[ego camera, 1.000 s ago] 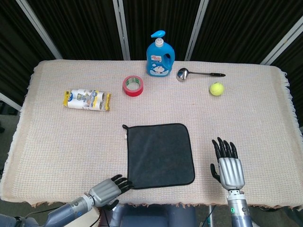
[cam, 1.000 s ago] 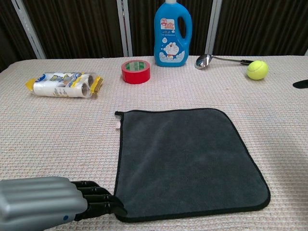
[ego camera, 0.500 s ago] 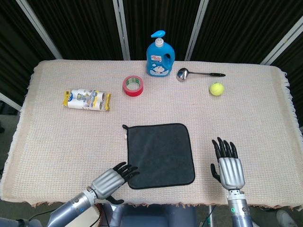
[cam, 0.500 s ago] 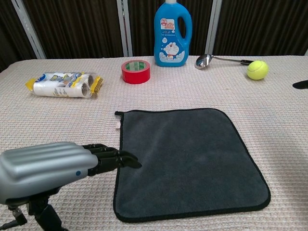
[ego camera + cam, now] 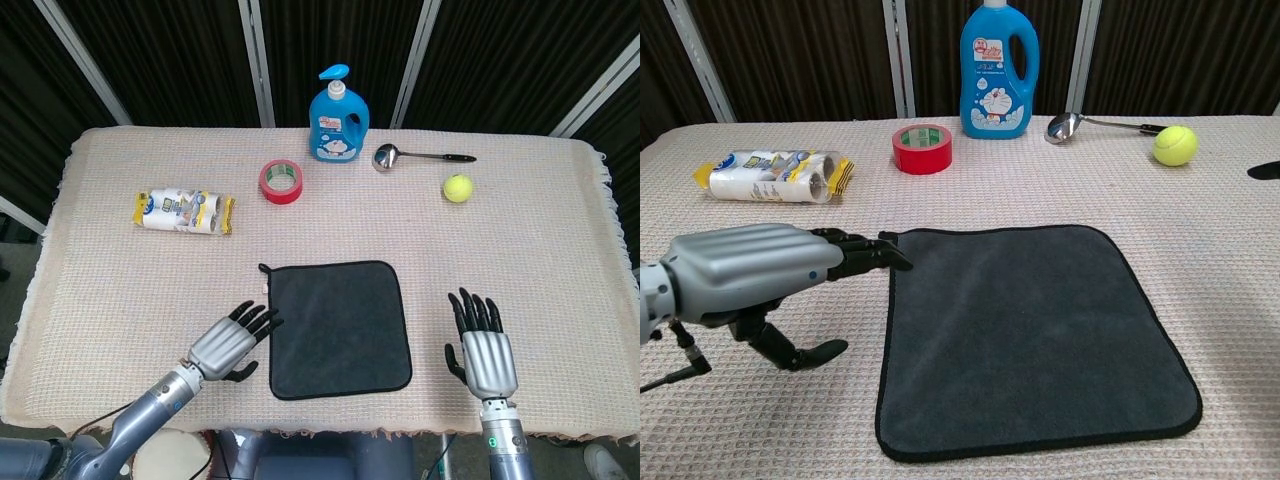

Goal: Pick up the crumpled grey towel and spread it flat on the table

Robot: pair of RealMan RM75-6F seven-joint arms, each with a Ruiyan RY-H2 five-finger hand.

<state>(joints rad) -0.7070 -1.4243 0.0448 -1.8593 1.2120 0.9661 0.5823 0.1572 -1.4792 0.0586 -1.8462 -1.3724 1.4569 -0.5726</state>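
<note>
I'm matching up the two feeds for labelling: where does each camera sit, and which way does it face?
Head view: high above the near edge, looking steeply down on the table; shows left hand and right hand.
Chest view: low at the near edge, looking across towards the dark curtains; shows the left hand, and only a dark sliver at the right edge.
Shared: grey towel, blue bottle, red tape.

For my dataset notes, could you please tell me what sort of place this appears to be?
Probably a lab or test bench rather than a home: dark curtains hang behind a cloth-covered table set with unrelated props, such as a detergent bottle, tape roll and tennis ball.
</note>
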